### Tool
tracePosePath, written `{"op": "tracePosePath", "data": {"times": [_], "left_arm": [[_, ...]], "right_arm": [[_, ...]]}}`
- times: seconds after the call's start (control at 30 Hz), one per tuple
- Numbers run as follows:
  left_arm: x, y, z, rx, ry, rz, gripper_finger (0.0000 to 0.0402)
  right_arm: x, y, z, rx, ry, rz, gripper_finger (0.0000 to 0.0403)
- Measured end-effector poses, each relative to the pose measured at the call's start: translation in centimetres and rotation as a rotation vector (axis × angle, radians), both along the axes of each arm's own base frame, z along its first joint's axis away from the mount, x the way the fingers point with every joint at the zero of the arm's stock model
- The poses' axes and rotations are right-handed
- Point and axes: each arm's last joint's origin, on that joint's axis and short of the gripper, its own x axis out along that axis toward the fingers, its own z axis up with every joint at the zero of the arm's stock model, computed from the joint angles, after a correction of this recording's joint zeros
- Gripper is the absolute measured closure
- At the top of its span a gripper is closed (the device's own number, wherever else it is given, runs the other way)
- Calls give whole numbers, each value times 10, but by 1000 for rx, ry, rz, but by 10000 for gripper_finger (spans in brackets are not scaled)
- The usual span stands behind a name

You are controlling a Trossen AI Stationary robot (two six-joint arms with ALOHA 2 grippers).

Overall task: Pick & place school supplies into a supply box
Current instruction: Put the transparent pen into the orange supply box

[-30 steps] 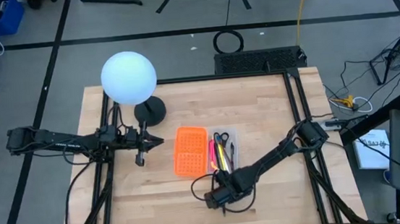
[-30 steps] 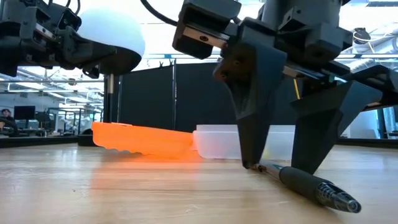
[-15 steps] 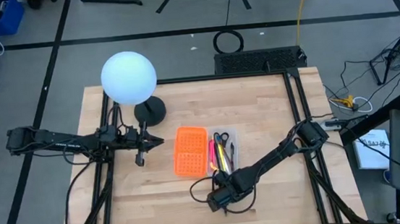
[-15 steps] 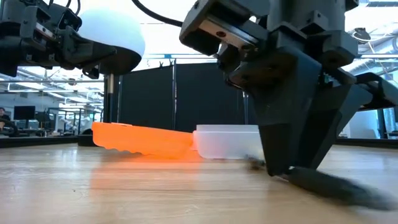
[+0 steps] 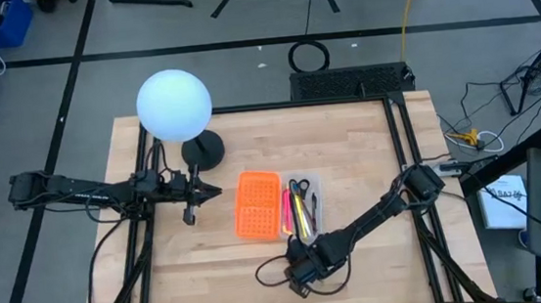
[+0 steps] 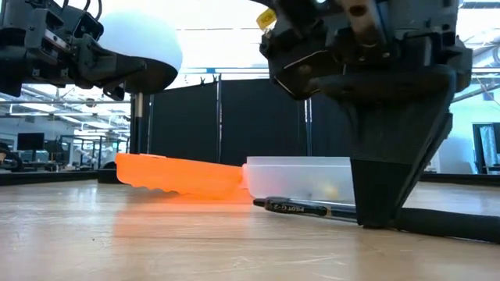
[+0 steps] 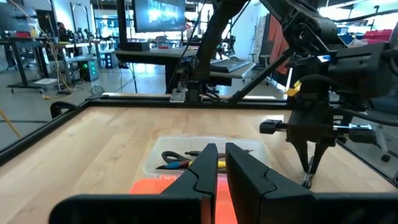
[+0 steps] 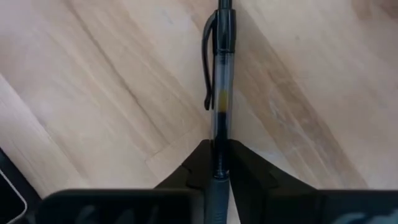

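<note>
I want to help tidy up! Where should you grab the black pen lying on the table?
Grab the thin black clip pen across its barrel, coming straight down from above: it lies flat on the wooden table, so only its sides are free. The right gripper pinches it just so, jaws closed behind the clip.

The box [image 5: 275,204] lies open mid-table: an orange half [image 5: 257,204] with a grid of holes, touching a clear tray [image 5: 302,206] holding scissors [image 5: 299,186] and pink and yellow pens [image 5: 294,211]. A black pen [image 8: 222,87] lies flat on the wood, pinched at its lower barrel.
</note>
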Motion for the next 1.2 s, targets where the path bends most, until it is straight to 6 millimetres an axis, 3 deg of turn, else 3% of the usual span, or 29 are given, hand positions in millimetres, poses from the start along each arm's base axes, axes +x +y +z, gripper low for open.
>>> {"op": "tracePosePath", "data": {"times": [0.33,0.83,1.07,1.2], "left_arm": [[0,0,0,-1,1,0,366],[0,0,0,5,0,-2,366],[0,0,0,8,0,-2,366],[0,0,0,6,-1,-2,366]], "right_arm": [[5,2,5,9,-92,-92,383],[17,10,76,115,-472,-139,383],[22,14,89,183,-563,-136,384],[30,2,106,200,-649,-183,384]]}}
